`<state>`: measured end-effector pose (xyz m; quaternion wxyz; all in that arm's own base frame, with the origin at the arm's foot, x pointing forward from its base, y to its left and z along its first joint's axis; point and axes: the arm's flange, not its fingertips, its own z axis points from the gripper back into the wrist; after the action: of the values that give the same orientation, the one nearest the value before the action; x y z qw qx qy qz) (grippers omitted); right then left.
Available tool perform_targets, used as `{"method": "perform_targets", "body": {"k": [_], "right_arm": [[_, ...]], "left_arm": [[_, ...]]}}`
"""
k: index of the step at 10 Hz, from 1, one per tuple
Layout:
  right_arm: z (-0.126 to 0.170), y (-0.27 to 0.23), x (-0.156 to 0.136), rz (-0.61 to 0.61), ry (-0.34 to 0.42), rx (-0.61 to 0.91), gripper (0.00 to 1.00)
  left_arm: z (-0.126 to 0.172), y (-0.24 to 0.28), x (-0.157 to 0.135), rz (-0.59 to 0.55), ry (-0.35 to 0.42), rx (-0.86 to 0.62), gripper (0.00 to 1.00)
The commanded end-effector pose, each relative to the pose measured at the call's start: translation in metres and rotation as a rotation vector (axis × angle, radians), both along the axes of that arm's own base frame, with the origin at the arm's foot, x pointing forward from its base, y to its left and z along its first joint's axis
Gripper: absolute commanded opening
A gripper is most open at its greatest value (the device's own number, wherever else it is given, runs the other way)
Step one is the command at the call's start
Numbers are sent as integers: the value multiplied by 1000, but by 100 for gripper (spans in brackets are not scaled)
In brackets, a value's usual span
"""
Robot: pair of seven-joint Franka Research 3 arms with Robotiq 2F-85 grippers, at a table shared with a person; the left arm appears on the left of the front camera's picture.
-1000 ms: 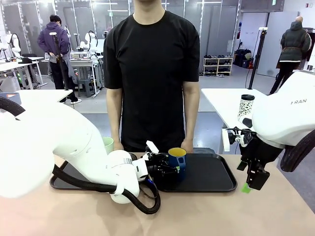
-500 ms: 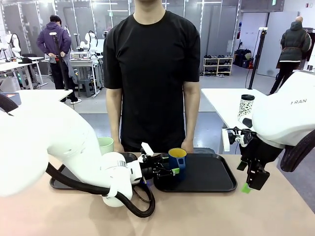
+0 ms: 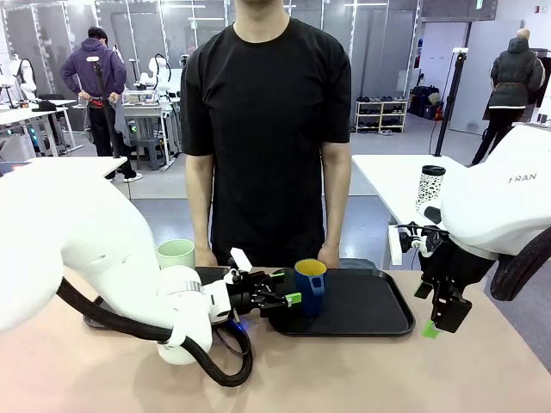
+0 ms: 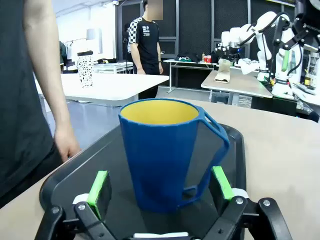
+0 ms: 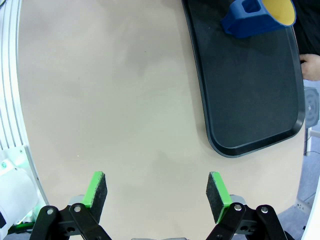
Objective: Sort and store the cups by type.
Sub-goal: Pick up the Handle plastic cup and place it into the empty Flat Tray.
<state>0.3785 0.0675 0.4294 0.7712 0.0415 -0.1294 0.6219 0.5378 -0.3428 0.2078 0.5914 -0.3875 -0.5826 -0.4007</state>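
Beige table, shared with standing person in black shirt at far side. Black tray toward right of table. Left gripper spread wide, level, fingers apart from mug on either side. Right gripper released, hanging over bare tabletop beside tray. Dark blue mug, yellow inside, upright on tray's left end. Pale green tumbler upright behind left arm, well apart from mug.
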Motion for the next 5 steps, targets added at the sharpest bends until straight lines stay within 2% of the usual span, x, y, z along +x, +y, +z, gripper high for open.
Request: {"method": "perform_targets", "body": {"k": [1,5], "right_arm": [[-1,0,-3,-18,-4,-11,100],[-1,0,-3,-18,-4,-11,100]], "left_arm": [[-68,-31,-127,80,-93,-7,100],[-62,-14,-158,57,-87,59,100]]}}
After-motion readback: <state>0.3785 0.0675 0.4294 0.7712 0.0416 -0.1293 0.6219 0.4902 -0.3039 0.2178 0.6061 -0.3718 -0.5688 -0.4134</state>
